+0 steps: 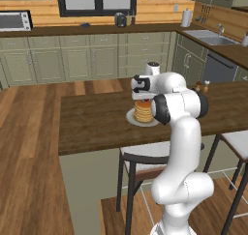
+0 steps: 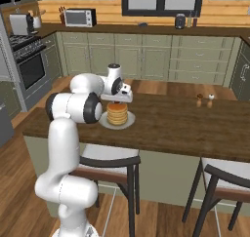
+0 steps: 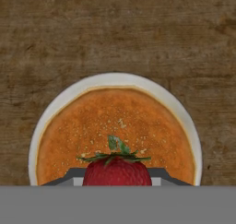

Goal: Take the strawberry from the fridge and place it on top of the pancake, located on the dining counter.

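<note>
Your gripper [image 3: 117, 178] is clamped on the strawberry [image 3: 117, 171], leafy cap pointing away from the hand, and it hangs right over the pancake [image 3: 115, 135] stack on its white plate [image 3: 41, 121] on the dining counter [image 2: 185, 124]. What matters for your coming move is that the stack lies straight below the berry, slightly off toward the stack's near edge in the hand view. You likely need only a short descent, perhaps a small nudge toward centre, before you let go.

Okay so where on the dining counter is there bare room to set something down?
The dining counter is bare between the pancake plate and the two small shakers, and left of the plate. It is crowded over the pancake, where the gripper holds the strawberry.
</note>
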Tool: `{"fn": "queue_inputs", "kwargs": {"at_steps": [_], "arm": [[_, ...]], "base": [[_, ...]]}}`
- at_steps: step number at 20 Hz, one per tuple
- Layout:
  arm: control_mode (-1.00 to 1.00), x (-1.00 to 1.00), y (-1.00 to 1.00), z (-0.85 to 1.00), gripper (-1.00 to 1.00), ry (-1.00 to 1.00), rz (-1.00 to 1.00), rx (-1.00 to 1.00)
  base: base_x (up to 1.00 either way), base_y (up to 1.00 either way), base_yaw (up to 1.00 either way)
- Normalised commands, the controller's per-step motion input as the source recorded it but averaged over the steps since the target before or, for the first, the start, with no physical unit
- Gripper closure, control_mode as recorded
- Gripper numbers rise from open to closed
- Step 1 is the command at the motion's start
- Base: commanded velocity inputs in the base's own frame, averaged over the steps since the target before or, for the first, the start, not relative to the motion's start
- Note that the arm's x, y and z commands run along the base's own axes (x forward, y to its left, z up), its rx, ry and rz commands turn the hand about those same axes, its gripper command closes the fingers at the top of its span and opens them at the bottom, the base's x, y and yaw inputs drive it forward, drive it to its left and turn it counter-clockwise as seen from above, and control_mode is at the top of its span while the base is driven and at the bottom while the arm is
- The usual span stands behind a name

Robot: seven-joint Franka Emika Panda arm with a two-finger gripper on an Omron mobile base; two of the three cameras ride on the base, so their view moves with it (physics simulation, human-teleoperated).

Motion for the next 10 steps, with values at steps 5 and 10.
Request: {"fn": "queue_inputs", "kwargs": {"at_steps": [5,10], "arm": [[-1.00,0.00,0.04,-0.18,-1.00,0.00,0.00,0.00],[-1.00,0.00,0.00,-0.07,-1.00,0.00,0.00,0.00]], "base": [[0.00,0.00,0.00],[0.00,0.00,0.00]]}}
